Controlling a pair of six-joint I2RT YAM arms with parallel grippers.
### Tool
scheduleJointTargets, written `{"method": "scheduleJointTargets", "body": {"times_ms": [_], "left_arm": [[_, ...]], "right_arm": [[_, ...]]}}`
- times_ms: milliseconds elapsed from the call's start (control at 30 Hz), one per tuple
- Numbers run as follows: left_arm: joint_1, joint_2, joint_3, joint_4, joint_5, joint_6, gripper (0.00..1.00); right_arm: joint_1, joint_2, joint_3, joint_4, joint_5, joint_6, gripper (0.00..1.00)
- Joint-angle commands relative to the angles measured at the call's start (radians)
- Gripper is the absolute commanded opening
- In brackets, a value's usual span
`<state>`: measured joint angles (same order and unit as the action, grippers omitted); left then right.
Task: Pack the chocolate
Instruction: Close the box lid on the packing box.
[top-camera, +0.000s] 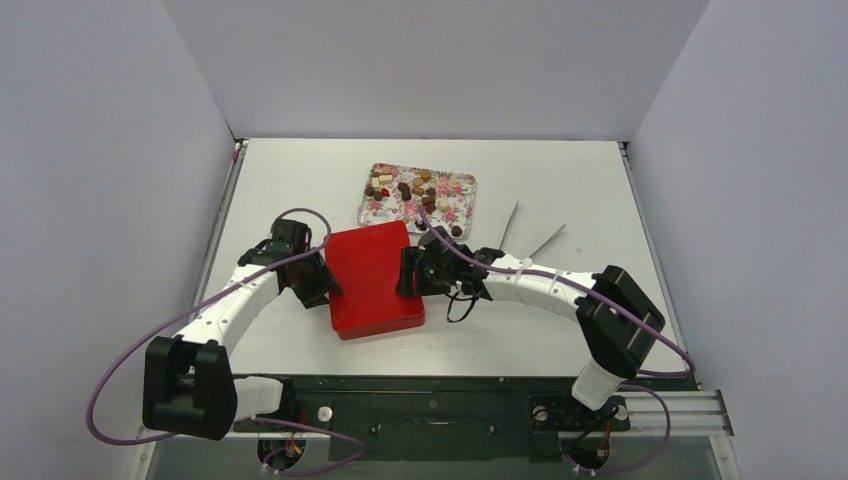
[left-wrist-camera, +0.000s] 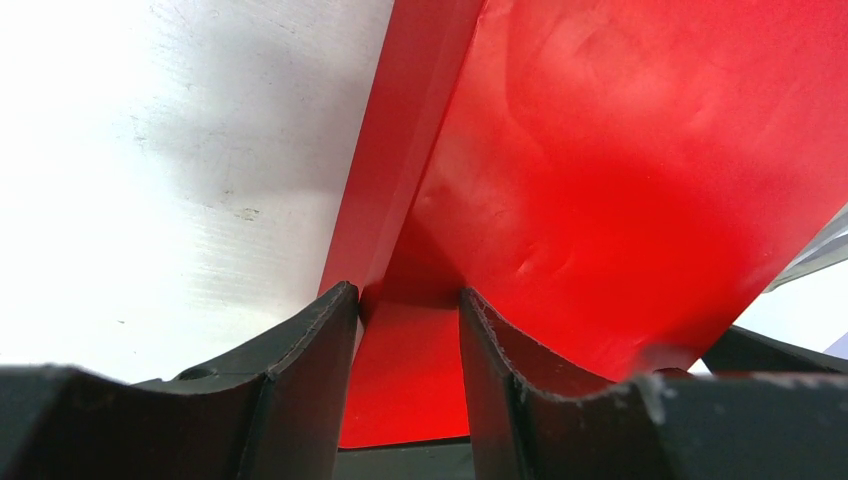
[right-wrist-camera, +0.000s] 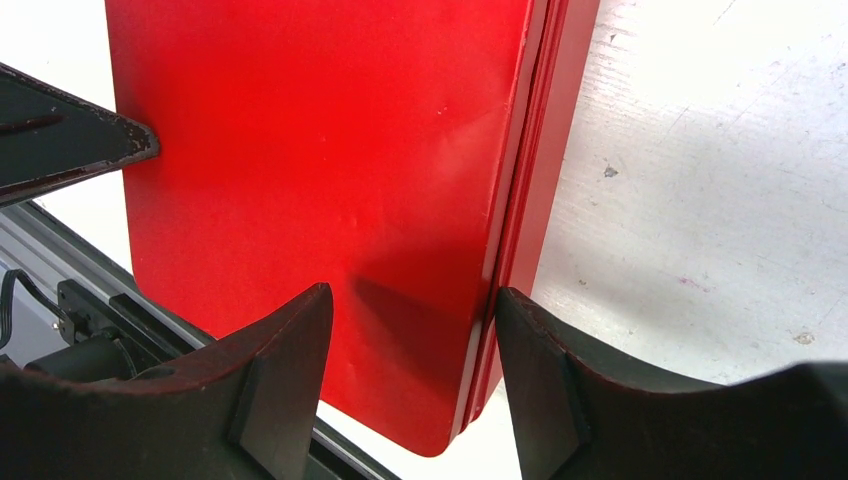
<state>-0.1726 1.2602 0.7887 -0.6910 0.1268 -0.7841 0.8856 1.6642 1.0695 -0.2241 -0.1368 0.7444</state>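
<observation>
Left wrist view: the left jaws pinch the left rim of the red box, one finger on the worktop side and the other against the red panel. Right wrist view: the right jaws stand part-spread astride the box's right edge; I cannot tell whether they bite.

The step, I judge, is opening the box. To do it well, both sides should grip the lid alone, not the base. They should rise together and level, so the lid neither jams nor drags the base across the worktop.

Beyond the box, close to the right arm, the chocolate lies loose on the tray. Two tweezers lie just right of it.
</observation>
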Motion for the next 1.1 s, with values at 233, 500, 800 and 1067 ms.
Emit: {"method": "scheduleJointTargets", "body": {"times_ms": [233, 500, 800, 1067], "left_arm": [[-0.009, 0.012, -0.010, 0.061, 0.030, -0.008, 0.39], [-0.010, 0.012, -0.016, 0.065, 0.030, -0.008, 0.38], [-0.012, 0.012, -0.018, 0.067, 0.033, -0.007, 0.38], [-0.014, 0.012, -0.021, 0.069, 0.037, -0.004, 0.38]], "right_arm": [[0.030, -0.063, 0.074, 0.044, -0.011, 0.012, 0.57], [0.040, -0.075, 0.096, 0.020, -0.002, 0.008, 0.58], [0.056, -0.069, 0.113, 0.011, -0.003, 0.016, 0.58], [0.046, -0.050, 0.095, 0.050, -0.055, 0.066, 0.57]]}}
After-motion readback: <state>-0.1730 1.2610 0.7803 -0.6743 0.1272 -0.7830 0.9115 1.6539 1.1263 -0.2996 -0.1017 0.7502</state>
